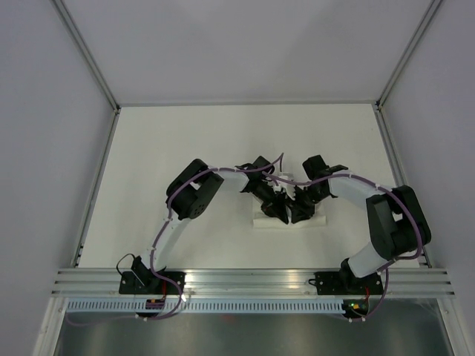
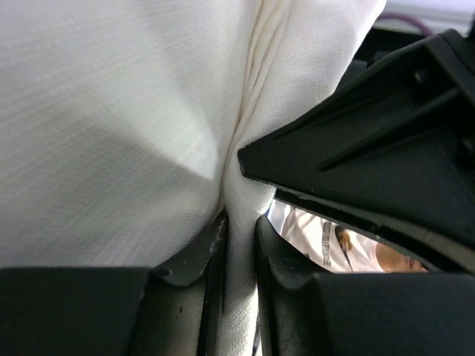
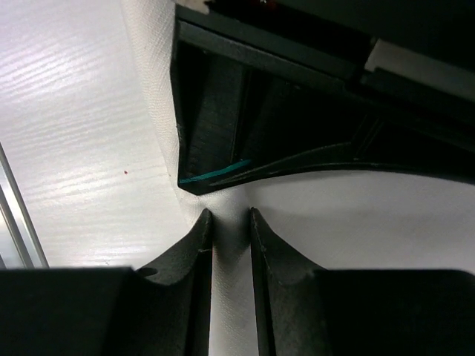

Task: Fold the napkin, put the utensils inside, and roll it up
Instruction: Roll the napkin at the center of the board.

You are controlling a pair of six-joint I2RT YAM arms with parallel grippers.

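The napkin (image 2: 111, 111) is a thin, woven white cloth folded or part-rolled along its front edge at mid-table, somewhat nearer the arms than the far wall. It is almost lost against the white table (image 1: 185, 148). Up close, soft pleats run into each grip. I judge it light and limp, with no stiffness of its own, so it will sag, bunch and unroll wherever it is not held. The weave should give the pads good friction, and it is not fragile.

The utensils show in none of the 3 views, and whether they lie inside the cloth cannot be told. If they do, they would be its only stiff, heavy part and could slide out of an open end when the cloth tilts.

The left gripper (image 2: 239, 230) has its jaws pressed nearly together on a pinched fold of the cloth. The right gripper (image 3: 228, 222) pinches a fold in the same way. The 2 stand just beside each other, almost touching, over the middle of the cloth's front edge.

With both holds so close, the outer ends are unheld. Better holds, I think, would be well apart, toward the 2 ends, taking all layers at once, low at the table.
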